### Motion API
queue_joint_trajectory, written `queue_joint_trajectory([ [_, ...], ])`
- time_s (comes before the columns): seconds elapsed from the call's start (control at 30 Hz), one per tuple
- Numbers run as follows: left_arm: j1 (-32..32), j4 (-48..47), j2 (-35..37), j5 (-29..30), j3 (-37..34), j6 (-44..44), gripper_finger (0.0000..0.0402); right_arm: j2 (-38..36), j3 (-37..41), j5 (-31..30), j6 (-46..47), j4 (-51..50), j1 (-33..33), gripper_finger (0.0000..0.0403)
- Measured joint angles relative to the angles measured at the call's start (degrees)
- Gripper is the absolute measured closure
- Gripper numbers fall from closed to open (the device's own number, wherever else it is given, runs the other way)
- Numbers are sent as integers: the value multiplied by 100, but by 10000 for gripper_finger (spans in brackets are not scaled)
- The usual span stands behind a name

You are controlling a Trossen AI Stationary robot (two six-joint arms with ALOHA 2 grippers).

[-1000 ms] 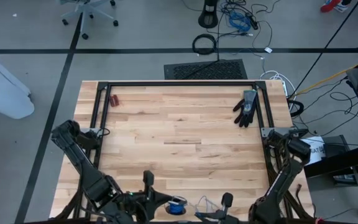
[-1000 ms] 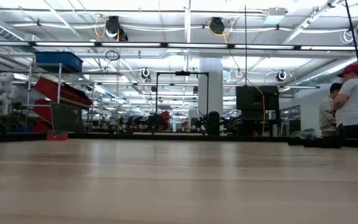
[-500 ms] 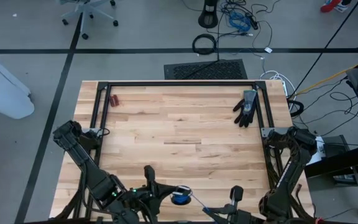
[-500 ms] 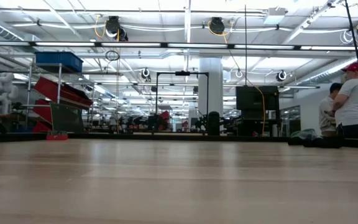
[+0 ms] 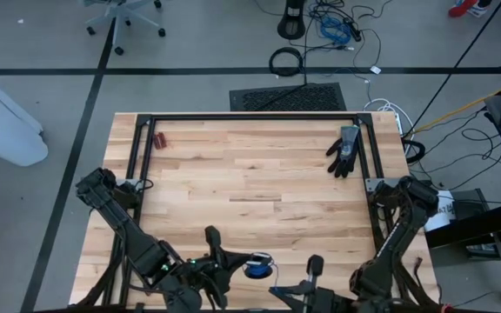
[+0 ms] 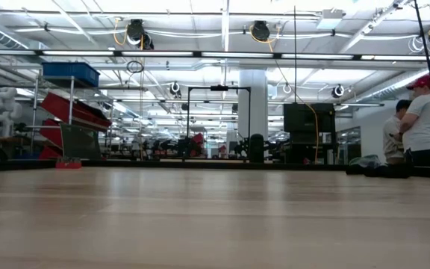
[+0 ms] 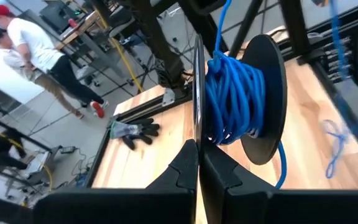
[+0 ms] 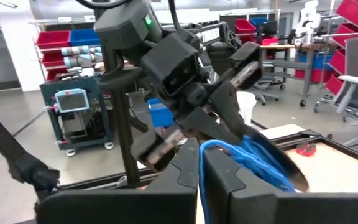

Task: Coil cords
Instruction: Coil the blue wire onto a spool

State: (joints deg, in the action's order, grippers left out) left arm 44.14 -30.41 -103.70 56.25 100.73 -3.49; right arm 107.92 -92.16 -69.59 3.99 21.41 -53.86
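at the near edge of the pale wooden table point(image 5: 259, 187), the left gripper point(image 7: 199, 163) had its fingers pinched on the rim of a black disc spool point(image 7: 263, 99) wound with bright blue cord point(image 7: 232, 93), held clear of the tabletop. the right gripper point(image 8: 201, 163) sat just beside it, fingers closed on a strand of that cord. a black work glove point(image 5: 345, 149) lay near the far right corner, small red-handled pliers point(image 5: 159, 139) near the far left
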Motion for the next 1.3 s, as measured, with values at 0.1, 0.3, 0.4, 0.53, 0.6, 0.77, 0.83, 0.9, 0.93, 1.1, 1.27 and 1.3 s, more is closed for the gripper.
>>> queue_joint_trajectory([
  [0.1, -35, 16, -4, 214, 0, 13, 395, 0, 0, 108, 30, 32, 76, 402],
  [0.3, -68, 263, -6, 275, 0, 17, 395, 75, 0, 96, 111, 31, 206, 402],
  [0.4, -63, 337, -6, 275, 0, 17, 395, 201, 0, 99, 167, 11, 257, 402],
  [0.53, -63, 339, -6, 273, 0, 17, 395, 386, 0, 93, 260, 23, 295, 402],
  [0.6, -63, 341, -6, 271, 0, 20, 395, 465, 0, 69, 286, 15, 297, 402],
  [0.77, -75, 511, -6, 292, 0, 13, 395, 518, 0, 68, 308, 14, 328, 403],
  [0.83, -90, 603, -6, 297, 0, 11, 395, 518, 0, 68, 368, 17, 359, 403],
  [0.9, -94, 651, -6, 295, 0, 11, 395, 518, 0, 67, 411, 11, 389, 403],
  [0.93, -94, 671, -6, 295, 0, 11, 395, 518, 0, 69, 439, -8, 400, 403],
  [1.1, -96, 885, -6, 261, 0, 8, 395, 553, 0, 68, 584, -72, 463, 403],
  [1.27, -96, 901, -6, 249, 0, -9, 395, 593, 0, 89, 576, -58, 505, 403],
  [1.3, -95, 892, -6, 249, 0, -22, 395, 597, 0, 90, 570, -57, 508, 403],
])
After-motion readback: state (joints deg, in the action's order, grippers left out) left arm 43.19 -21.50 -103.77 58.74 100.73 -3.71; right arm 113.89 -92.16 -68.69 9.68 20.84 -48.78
